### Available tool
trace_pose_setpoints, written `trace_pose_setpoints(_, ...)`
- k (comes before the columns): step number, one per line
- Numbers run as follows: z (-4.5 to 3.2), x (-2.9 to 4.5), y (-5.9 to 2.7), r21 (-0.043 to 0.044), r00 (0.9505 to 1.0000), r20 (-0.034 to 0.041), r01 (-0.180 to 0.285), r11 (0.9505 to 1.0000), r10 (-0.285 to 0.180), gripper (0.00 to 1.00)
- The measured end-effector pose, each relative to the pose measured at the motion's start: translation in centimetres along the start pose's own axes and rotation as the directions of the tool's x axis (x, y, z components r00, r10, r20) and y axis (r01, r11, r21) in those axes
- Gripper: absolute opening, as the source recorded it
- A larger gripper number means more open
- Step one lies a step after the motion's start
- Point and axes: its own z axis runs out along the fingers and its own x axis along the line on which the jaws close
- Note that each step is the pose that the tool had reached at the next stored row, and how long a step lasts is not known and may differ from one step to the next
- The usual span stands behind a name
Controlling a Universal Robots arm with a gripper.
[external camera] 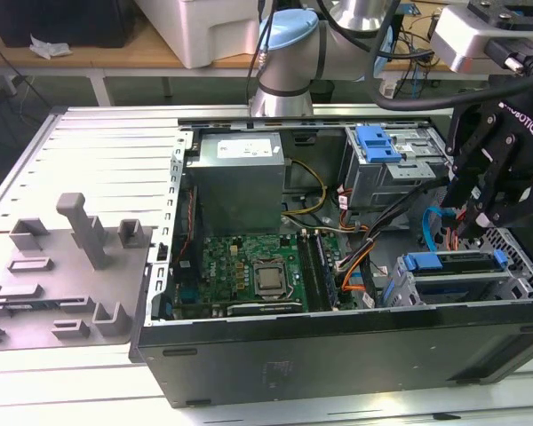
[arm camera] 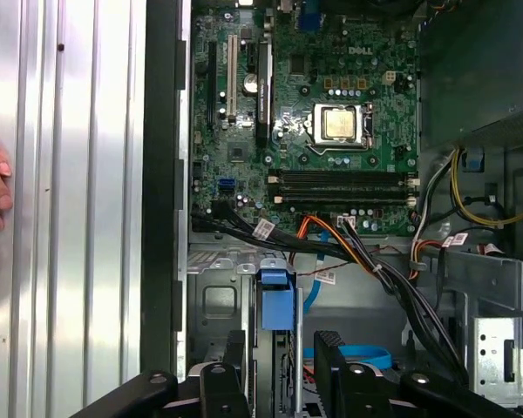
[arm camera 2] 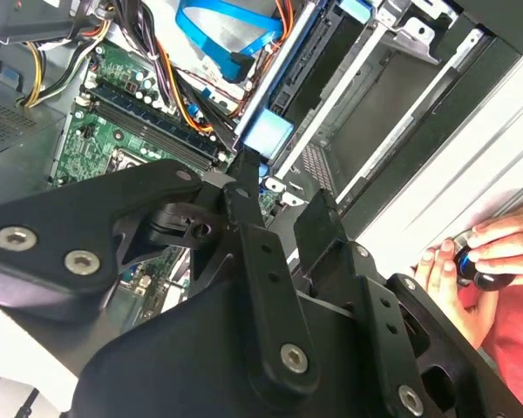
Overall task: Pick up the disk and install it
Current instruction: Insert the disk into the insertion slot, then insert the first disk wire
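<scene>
Disk [external camera: 453, 264] stands on edge in the bay beside the motherboard [external camera: 249, 271] (blue caddy edge up); pincer [external camera: 477, 224] hangs just above it, spread, pinching nothing; arm [external camera: 289, 53] arches over from behind the motherboard, wrist pointing down.

Exterior view oblique, overhead; both wrist views close over motherboard [arm camera 2: 96, 148] [arm camera: 296, 165]
</scene>
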Motion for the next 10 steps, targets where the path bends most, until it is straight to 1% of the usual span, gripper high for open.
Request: trace_pose_setpoints(10, 0.0, 0.0, 0.02, 0.0, 1.0, 0.0, 0.0, 1.0, 0.0, 0.44)
